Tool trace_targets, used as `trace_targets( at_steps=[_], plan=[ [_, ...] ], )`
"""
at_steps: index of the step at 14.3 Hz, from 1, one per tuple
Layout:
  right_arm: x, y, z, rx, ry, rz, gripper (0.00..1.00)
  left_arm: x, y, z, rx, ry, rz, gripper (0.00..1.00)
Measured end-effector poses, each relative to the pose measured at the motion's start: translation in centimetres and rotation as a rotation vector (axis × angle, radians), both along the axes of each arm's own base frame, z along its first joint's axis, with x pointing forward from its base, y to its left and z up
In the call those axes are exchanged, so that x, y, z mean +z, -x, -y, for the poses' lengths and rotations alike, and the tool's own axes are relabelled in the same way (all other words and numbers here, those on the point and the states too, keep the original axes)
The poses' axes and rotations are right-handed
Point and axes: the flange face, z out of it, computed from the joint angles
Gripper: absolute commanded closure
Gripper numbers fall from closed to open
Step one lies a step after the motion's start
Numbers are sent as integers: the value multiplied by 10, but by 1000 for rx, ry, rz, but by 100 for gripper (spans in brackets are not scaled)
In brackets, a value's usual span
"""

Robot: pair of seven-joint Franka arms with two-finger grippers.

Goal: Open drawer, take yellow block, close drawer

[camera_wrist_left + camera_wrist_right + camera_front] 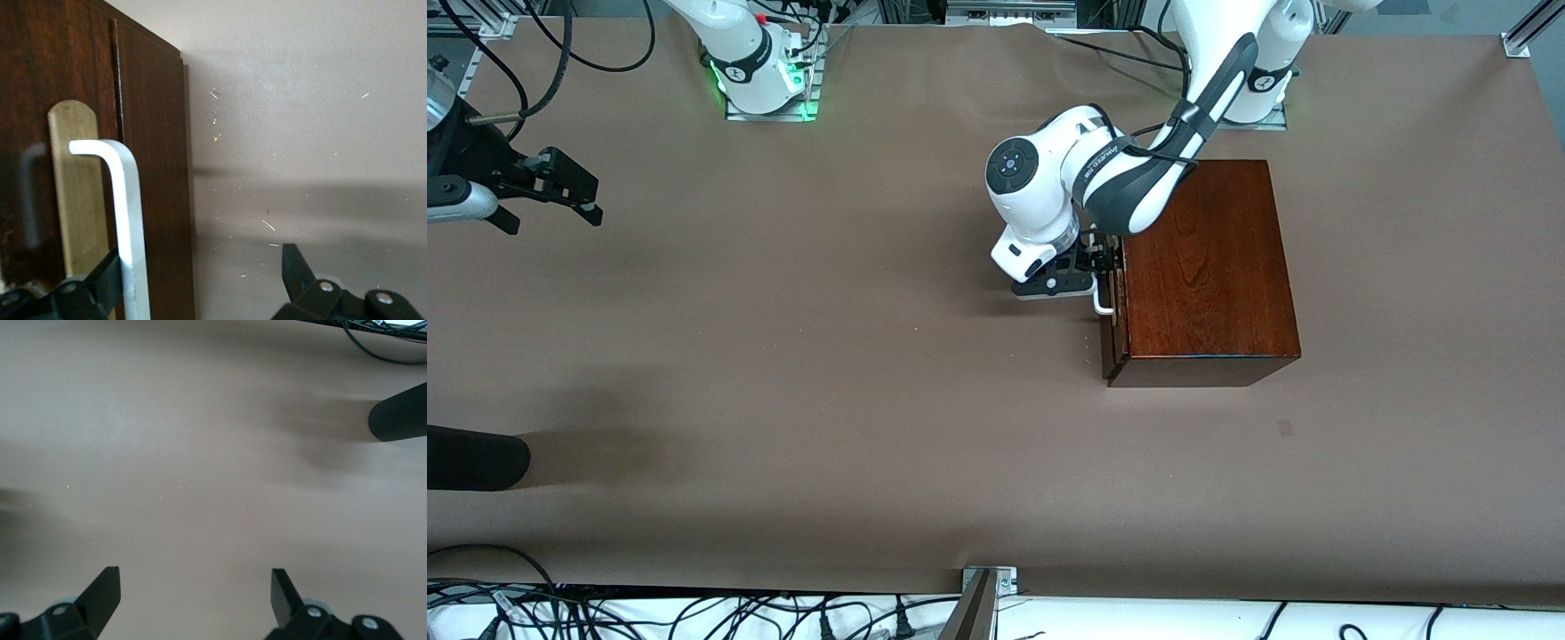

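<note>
The reddish-brown wooden box [1209, 267] stands toward the left arm's end of the table. Its drawer [1112, 342] looks shut, with the dark front [153, 133] facing the right arm's end. The white bar handle [1104, 303] shows close up in the left wrist view [130, 227]. My left gripper [1104, 263] is at the handle and open [200, 267]. One finger [107, 270] lies against the bar and the other [293, 263] is apart over the table. My right gripper [574, 191] waits open and empty [193, 587] at the right arm's end. The yellow block is hidden.
A dark rounded cylinder [471, 458] juts in at the right arm's end of the table, nearer the front camera, and also shows in the right wrist view [400, 420]. Cables [694, 613] lie along the near edge. Brown table surface [827, 356] spreads in front of the drawer.
</note>
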Motion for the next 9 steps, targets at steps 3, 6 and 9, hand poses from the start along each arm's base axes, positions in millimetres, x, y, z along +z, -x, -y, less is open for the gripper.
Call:
trace_targets(
  at_steps=[3, 6, 9],
  plan=[
    [0, -1, 0, 0, 0, 1, 0, -6, 0, 0, 7, 2, 0, 0],
    [-1, -1, 0, 0, 0, 0, 0, -8, 7, 13, 15, 22, 20, 0],
    [-9, -5, 0, 0, 0, -13, 0, -8, 13, 25, 18, 36, 36, 0]
  ],
)
